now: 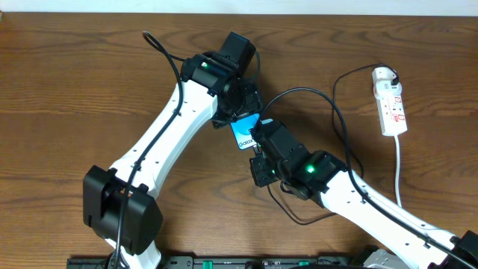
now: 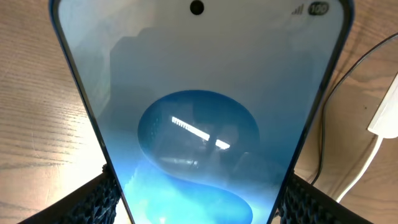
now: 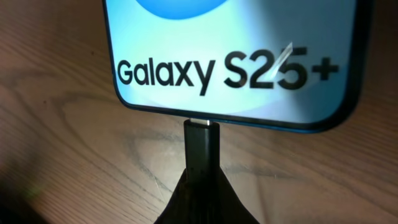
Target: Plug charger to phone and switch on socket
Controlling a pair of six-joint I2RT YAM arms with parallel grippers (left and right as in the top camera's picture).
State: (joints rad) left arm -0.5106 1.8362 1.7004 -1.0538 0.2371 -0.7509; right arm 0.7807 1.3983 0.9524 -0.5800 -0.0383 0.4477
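Note:
The phone (image 1: 244,133) is held up above mid-table, its blue screen up. In the left wrist view it (image 2: 199,112) fills the frame, with my left gripper (image 2: 199,199) holding it by its two long edges. My left gripper (image 1: 237,108) sits over the phone's far end. In the right wrist view the "Galaxy S25+" end (image 3: 230,68) shows, with the charger plug (image 3: 200,146) touching its bottom edge at the port. My right gripper (image 3: 199,199) is shut on the plug. The black cable (image 1: 340,119) loops to the socket (image 1: 390,101), the white strip at the right.
The strip's white cord (image 1: 398,168) runs toward the front right edge. A black cable (image 1: 160,48) trails from the left arm at the back. Bare wood tabletop (image 1: 67,97) lies at the left.

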